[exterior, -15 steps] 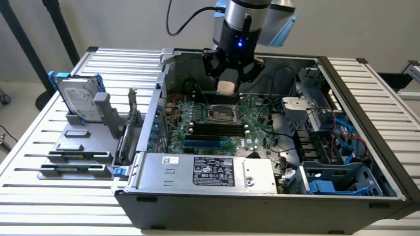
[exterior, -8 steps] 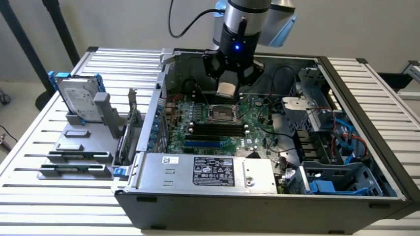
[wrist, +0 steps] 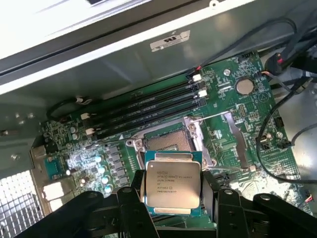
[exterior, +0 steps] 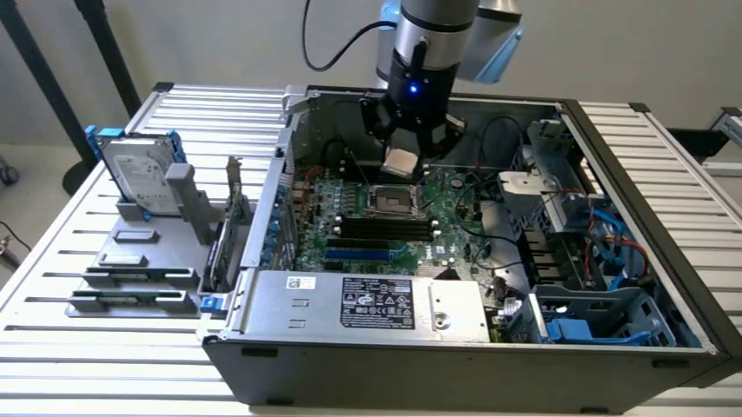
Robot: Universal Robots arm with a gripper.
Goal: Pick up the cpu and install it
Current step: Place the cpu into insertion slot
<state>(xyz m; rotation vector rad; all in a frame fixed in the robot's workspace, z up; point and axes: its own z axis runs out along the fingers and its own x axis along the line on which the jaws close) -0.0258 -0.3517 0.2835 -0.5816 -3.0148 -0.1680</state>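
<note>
The cpu point(wrist: 172, 182) is gripped by two opposite edges in the closed tool point(exterior: 402, 165), with its printed silver top turned to the wrist camera. It is held in the air inside the open computer case point(exterior: 464, 382), just above the open socket point(wrist: 167, 142) on the green motherboard point(exterior: 347, 213) and not yet seated. The case is set on the slatted table point(exterior: 47, 365).

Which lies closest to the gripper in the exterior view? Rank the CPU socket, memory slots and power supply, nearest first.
1. CPU socket: on the motherboard, right below the gripper, which holds the cpu.
2. Memory slots: just beyond the socket, on the camera's side.
3. Power supply: grey box at the case's near edge, farthest.
</note>
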